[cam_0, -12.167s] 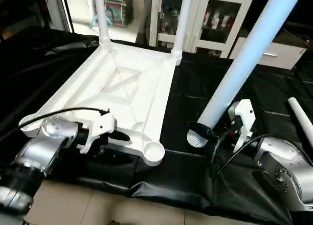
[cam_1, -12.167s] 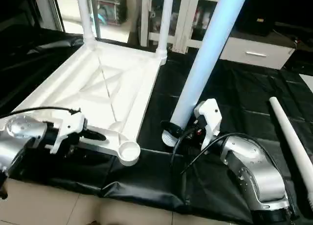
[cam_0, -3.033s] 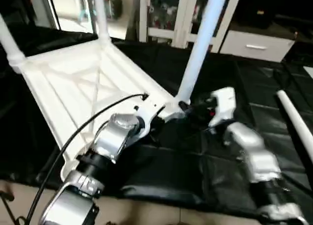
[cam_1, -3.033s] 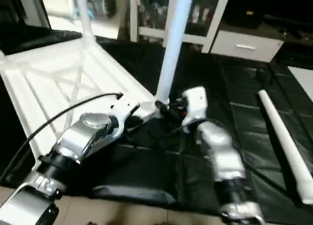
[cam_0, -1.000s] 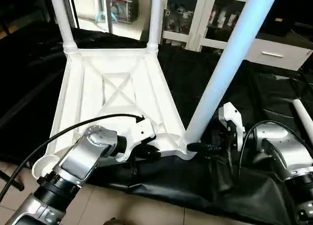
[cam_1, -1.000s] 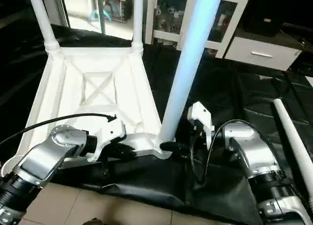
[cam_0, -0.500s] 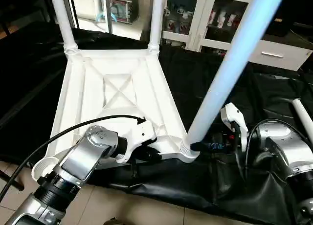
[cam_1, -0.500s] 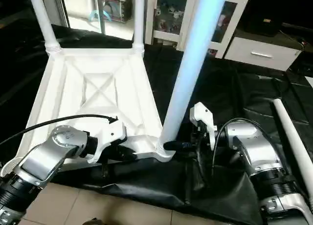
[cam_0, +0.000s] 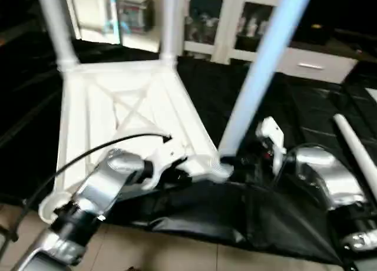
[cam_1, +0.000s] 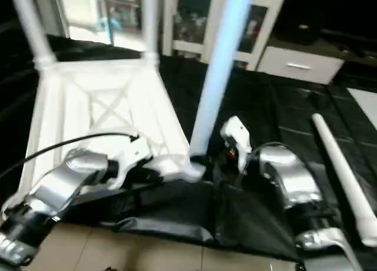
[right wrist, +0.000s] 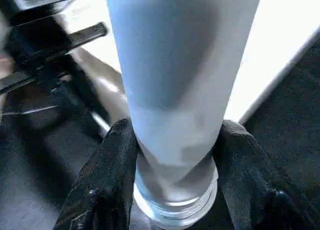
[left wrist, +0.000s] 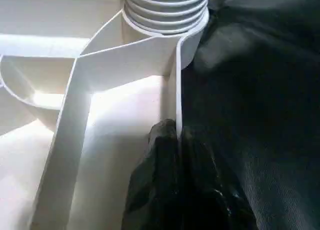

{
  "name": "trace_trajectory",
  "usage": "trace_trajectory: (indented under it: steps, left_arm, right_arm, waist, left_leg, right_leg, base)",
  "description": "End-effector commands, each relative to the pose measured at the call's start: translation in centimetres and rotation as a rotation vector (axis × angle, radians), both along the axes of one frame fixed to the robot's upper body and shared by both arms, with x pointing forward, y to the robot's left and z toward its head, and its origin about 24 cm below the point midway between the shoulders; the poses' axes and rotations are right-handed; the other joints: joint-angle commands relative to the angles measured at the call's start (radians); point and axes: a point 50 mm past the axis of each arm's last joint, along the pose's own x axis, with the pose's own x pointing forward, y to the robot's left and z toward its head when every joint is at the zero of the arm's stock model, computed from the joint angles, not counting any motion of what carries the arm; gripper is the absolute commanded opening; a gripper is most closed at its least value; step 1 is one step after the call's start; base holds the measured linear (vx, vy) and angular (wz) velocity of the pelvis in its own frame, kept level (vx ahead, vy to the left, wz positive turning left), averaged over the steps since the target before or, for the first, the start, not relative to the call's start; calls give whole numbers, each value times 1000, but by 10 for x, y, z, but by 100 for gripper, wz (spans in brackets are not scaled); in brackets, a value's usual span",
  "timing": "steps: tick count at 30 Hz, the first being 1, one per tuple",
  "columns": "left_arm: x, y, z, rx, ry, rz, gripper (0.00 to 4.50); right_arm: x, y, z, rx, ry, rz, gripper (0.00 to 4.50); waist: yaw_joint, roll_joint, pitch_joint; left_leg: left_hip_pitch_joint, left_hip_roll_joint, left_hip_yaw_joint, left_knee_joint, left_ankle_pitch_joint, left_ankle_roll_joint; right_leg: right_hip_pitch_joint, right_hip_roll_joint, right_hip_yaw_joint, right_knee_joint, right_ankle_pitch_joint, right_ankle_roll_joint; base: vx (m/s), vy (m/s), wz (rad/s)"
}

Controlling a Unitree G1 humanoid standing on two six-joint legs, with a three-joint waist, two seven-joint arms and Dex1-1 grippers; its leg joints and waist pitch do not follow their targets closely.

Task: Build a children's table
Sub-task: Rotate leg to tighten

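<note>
Your top (cam_0: 123,106) lies underside up on the black-covered bench (cam_0: 283,218) so its corner sockets face upward for the legs. Your left hand (left wrist: 176,140) pinches the top's rim wall beside the near socket (cam_0: 221,169), likely to stop it sliding. Your right hand (right wrist: 175,155) clamps the third leg (cam_0: 256,76) just above its ribbed end, keeping it upright at that socket; whether it is fully seated is unclear. Two legs already stand in the far corners. The fourth leg (cam_0: 353,150) lies loose to the right.

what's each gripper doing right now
Left gripper: shut on the table top's rim.
Right gripper: shut on the third leg at its base.
</note>
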Motion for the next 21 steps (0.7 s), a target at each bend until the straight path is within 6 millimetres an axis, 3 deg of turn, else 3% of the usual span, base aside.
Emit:
trace_trajectory:
  steps: [1, 2, 4, 6, 7, 8, 10, 11, 17, 19, 21]
  left_arm:
    - [12, -15, 8, -72, -22, 72, 0]
    - [25, -19, 10, -83, -33, 197, 0]
    - [34, -23, 11, -86, -51, 278, 0]
    - [38, -25, 12, -86, -64, 305, 0]
    - [43, -31, 14, -98, -90, 347, 0]
    - [47, -40, 17, -109, -108, 373, 0]
    - [50, -47, 19, -115, -127, 384, 0]
    - [52, -51, 21, -114, -139, 382, 0]
    - [56, -46, 18, -87, -148, 397, 0]
    - [56, -44, 17, -81, -149, 398, 0]
    - [57, -41, 16, -75, -148, 402, 0]
  right_arm:
    - [10, -18, -24, -121, 69, -324, 191]
    - [15, -14, -34, -141, 92, -496, 190]
    - [19, -14, -41, -187, 89, -662, 190]
    - [20, -14, -43, -213, 82, -730, 190]
    - [22, -6, -49, -195, 96, -831, 189]
    - [22, 5, -54, -184, 109, -917, 189]
    - [24, 17, -55, -152, 108, -938, 189]
    - [26, 29, -51, -112, 85, -898, 189]
    - [30, 51, -35, 25, 60, -792, 189]
    - [30, 53, -31, 76, 61, -777, 245]
    - [30, 52, -24, 103, 30, -756, 261]
  waist:
    - [0, 4, -50]
    - [-6, 1, -49]
    - [-12, -1, -56]
    - [-14, 0, -56]
    - [-13, 1, -57]
    - [-16, 2, -57]
    - [-15, 2, -62]
    - [-16, 3, -62]
    - [-8, 8, -64]
    - [-5, 8, -64]
    - [-5, 8, -62]
  left_leg:
    - [0, 54, -23, -78, -192, 15]
    - [3, 50, -24, -78, -203, 3]
    - [-6, 47, -31, -79, -194, -14]
    - [-6, 48, -33, -79, -204, -13]
    - [-1, 48, -29, -77, -207, -3]
    - [-3, 46, -28, -79, -199, -2]
    - [-4, 48, -31, -80, -184, -10]
    - [-3, 49, -28, -79, -186, -2]
    - [-7, 48, -22, -79, -119, 40]
    - [-5, 51, -22, -80, -121, 49]
    - [-5, 52, -22, -81, -127, 50]
  right_leg:
    - [43, -90, 53, -101, -399, -135]
    - [38, -87, 50, -104, -426, -130]
    - [49, -94, 45, -105, -461, -105]
    - [46, -94, 45, -107, -461, -90]
    - [39, -93, 47, -108, -442, -94]
    - [37, -92, 48, -107, -424, -100]
    - [40, -91, 47, -100, -378, -105]
    - [39, -91, 49, -96, -340, -114]
    - [50, -90, 52, -84, -181, -161]
    - [51, -92, 52, -85, -183, -162]
    - [51, -92, 51, -88, -198, -163]
  base:
    - [0, 0, 0]
    - [0, 0, 0]
    - [0, 0, 0]
    - [0, 0, 0]
    - [0, 0, 0]
    - [0, 0, 0]
    - [0, 0, 0]
    - [0, 0, 0]
    - [0, 0, 0]
    - [0, 0, 0]
    - [0, 0, 0]
